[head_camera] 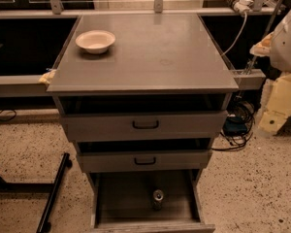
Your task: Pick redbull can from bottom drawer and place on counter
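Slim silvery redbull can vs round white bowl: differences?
The slim silvery redbull can stands in the open bottom drawer; the white bowl sits on the grey counter. Can is narrow, bowl wide and shallow. Both upright, neither held; the gripper is at the right edge.

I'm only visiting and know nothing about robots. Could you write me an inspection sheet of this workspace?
Surface: counter, flat, grey-brown, on top of the drawer cabinet.
Job's things: redbull can stands upright on the floor of the open bottom drawer, not yet on the counter.
Clutter: white bowl near the counter's far left corner.
Grippers: open gripper in view; pale robot arm at the right edge, away from the drawer.
Cables: white cable hangs at the far right; black cables lie on the floor right of the cabinet.
Surroundings: speckled floor; black stand leg at left.
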Robot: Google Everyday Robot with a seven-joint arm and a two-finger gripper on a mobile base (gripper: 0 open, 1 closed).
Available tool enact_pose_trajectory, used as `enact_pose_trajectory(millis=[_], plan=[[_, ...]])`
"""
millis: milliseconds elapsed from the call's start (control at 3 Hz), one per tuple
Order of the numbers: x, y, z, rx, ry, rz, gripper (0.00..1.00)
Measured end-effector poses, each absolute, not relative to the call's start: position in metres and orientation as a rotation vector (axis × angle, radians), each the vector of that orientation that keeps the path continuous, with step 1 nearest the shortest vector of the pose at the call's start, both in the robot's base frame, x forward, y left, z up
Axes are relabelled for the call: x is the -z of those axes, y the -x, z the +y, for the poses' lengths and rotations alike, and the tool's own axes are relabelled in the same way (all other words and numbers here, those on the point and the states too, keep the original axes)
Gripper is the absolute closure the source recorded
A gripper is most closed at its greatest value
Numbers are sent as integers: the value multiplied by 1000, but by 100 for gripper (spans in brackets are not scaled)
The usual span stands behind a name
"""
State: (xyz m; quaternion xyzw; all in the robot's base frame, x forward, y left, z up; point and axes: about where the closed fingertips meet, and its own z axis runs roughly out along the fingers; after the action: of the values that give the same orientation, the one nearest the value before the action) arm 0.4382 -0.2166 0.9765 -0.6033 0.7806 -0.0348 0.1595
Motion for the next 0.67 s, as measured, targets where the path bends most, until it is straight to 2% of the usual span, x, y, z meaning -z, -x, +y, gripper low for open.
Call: enact_pose_trajectory(millis=[333,667], plan=[[-977,-438,-217,100,1724,2231,0],[-977,-438,-217,100,1724,2231,18]])
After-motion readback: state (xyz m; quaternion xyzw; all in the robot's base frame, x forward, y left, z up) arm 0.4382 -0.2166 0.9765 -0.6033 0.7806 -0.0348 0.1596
